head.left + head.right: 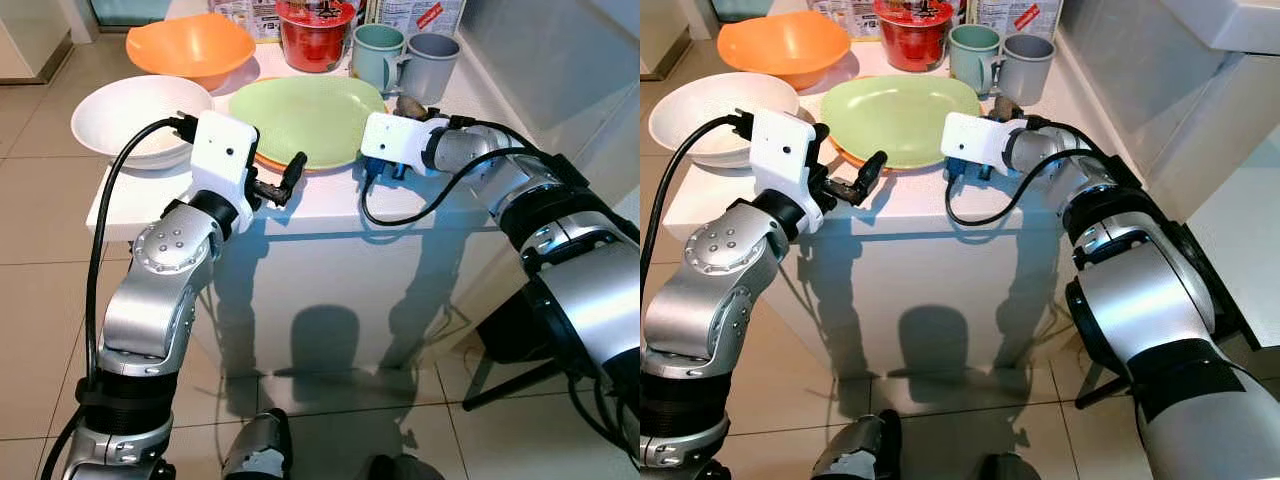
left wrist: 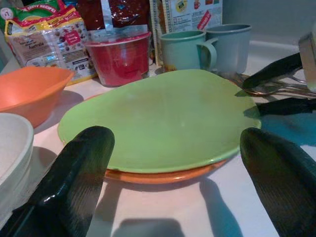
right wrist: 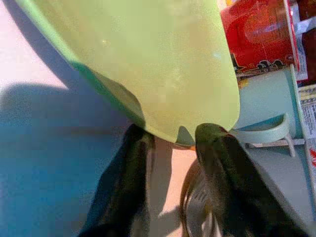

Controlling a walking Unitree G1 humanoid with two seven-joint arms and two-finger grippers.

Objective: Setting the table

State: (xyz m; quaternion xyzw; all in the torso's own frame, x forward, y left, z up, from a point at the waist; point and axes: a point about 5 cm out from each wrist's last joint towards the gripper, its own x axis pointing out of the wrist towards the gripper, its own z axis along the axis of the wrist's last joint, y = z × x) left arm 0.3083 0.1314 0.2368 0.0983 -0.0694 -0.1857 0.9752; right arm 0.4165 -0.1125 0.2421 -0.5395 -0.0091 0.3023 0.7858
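Observation:
A light green plate point(image 1: 305, 118) lies on an orange plate point(image 2: 158, 175) on the white table point(image 1: 330, 205). My left gripper point(image 1: 280, 178) hovers at the table's front edge just before these plates, open, its fingers point(image 2: 74, 173) spread to either side of the near rim without touching it. My right gripper point(image 3: 173, 133) reaches in from the right and is open at the green plate's right rim, its fingertips apart along the edge, not gripping it. The green plate still rests flat.
An orange bowl point(image 1: 190, 45) and a white bowl point(image 1: 135, 115) stand at the left. A red cup point(image 1: 315, 35), a teal mug point(image 1: 377, 55) and a grey mug point(image 1: 432, 60) stand behind the plates. Metal cutlery point(image 2: 276, 90) lies beside the right gripper. Food packets point(image 2: 44, 34) line the back.

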